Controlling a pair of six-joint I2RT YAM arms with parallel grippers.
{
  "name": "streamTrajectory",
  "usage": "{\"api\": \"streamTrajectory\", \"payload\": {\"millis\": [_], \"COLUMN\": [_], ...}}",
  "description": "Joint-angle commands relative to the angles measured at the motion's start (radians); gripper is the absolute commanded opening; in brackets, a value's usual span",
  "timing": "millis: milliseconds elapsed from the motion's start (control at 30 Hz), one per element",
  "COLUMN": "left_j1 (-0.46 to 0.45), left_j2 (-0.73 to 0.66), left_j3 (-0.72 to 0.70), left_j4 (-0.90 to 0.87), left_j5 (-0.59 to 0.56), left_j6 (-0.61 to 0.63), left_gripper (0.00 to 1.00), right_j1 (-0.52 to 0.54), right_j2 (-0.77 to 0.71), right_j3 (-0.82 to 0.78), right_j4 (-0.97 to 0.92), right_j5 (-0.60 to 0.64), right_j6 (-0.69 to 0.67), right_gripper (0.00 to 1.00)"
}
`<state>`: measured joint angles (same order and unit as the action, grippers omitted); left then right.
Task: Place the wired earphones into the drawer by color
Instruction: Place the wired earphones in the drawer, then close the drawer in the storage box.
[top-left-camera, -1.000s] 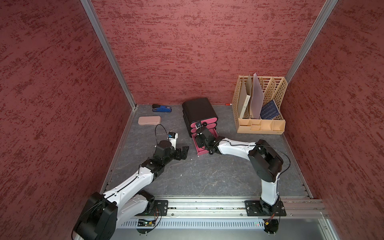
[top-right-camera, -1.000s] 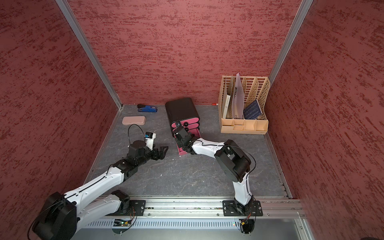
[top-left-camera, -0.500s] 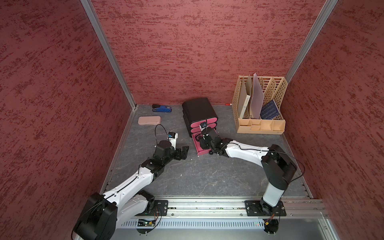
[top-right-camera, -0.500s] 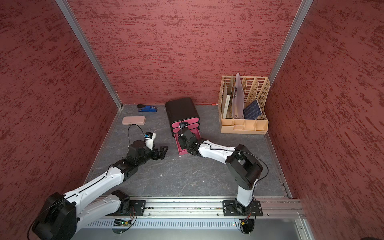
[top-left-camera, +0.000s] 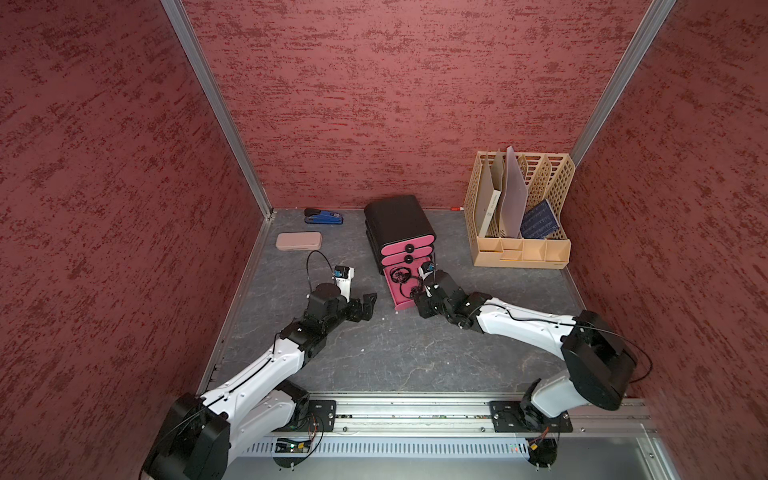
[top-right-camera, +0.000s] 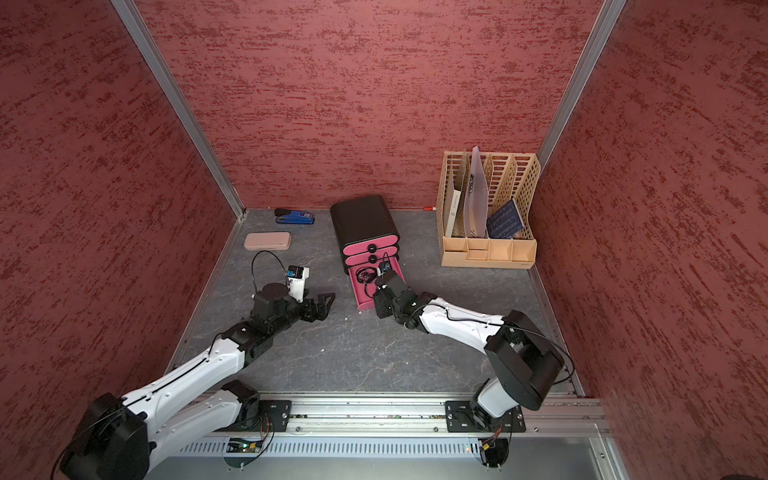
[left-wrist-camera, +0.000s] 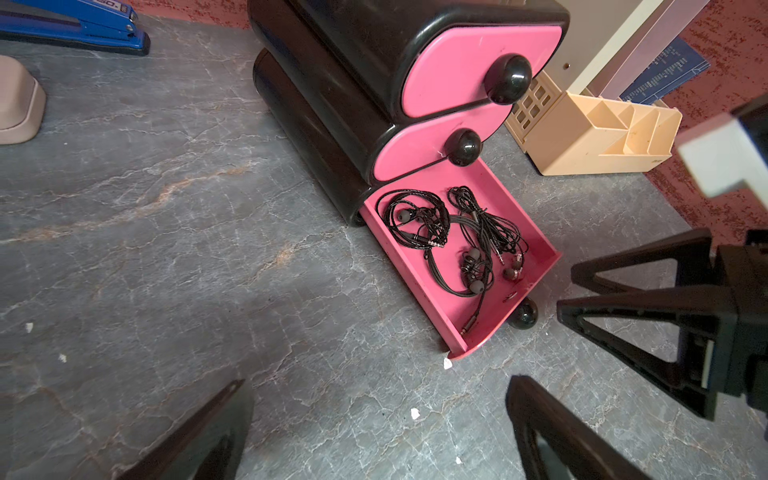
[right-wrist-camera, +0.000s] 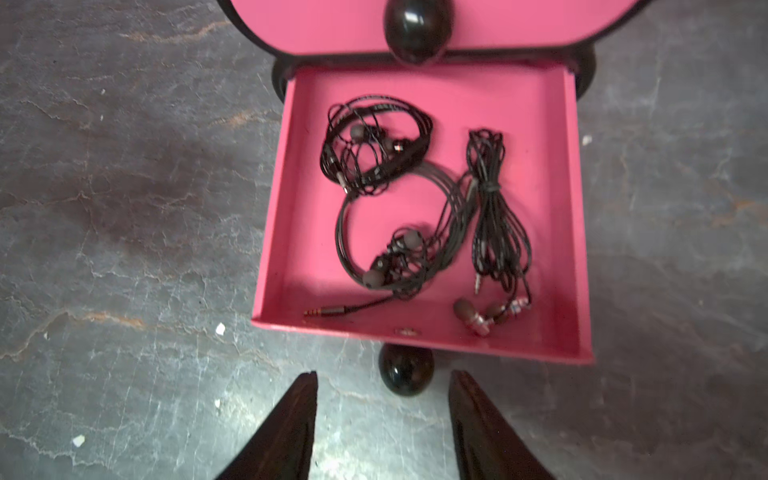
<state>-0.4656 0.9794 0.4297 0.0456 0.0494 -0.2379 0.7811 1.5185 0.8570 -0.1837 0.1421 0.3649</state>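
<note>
The drawer cabinet (top-left-camera: 399, 220) (top-right-camera: 361, 218) is black with three pink fronts, and its bottom drawer (top-left-camera: 397, 297) (right-wrist-camera: 274, 232) is pulled out. Three black coils of wired earphones (top-left-camera: 401, 275) (left-wrist-camera: 453, 241) (right-wrist-camera: 415, 199) lie inside it. My right gripper (top-left-camera: 420, 298) (right-wrist-camera: 382, 374) is open, low in front of the pulled-out drawer. The drawer's round black knob (right-wrist-camera: 406, 370) (left-wrist-camera: 524, 314) sits just off its fingertips, in line with the gap and untouched. My left gripper (top-left-camera: 368, 301) (left-wrist-camera: 378, 380) is wide open and empty over bare table, left of the drawer.
A beige lattice file rack (top-left-camera: 521, 249) with papers stands at the back right. A pink case (top-left-camera: 299, 241) and a blue stapler (top-left-camera: 324, 216) lie at the back left. Small white scraps (left-wrist-camera: 414, 412) dot the grey table near the drawer front. Red walls close in three sides.
My right gripper has drawn back from over the drawer to its front edge and its jaws have opened wider. The right elbow swung outward. The left arm has not moved.
</note>
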Motion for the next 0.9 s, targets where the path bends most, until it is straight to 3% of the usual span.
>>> {"api": "streamTrajectory", "payload": {"millis": [0, 200, 433, 867], "left_j1": [0.004, 0.004, 0.004, 0.005], "left_j2": [-0.016, -0.015, -0.015, -0.012], "left_j3": [-0.011, -0.011, -0.015, -0.016], "left_j4": [0.019, 0.019, 0.025, 0.028], "left_j5": [-0.01, -0.01, -0.009, -0.013], "left_j6": [0.01, 0.01, 0.008, 0.01], "left_gripper": [1.0, 1.0, 1.0, 1.0], "right_j1": [-0.011, -0.013, -0.013, -0.014], "right_j2": [-0.038, -0.037, 0.003, 0.134], "right_j3": [-0.036, -0.095, -0.198, -0.213], "right_j4": [-0.007, 0.045, 0.281, 0.482], "right_j5": [-0.051, -0.074, -0.042, -0.007], "right_j6": [0.06, 0.114, 0.137, 0.124], "right_gripper": [0.55, 0.55, 0.54, 0.5]}}
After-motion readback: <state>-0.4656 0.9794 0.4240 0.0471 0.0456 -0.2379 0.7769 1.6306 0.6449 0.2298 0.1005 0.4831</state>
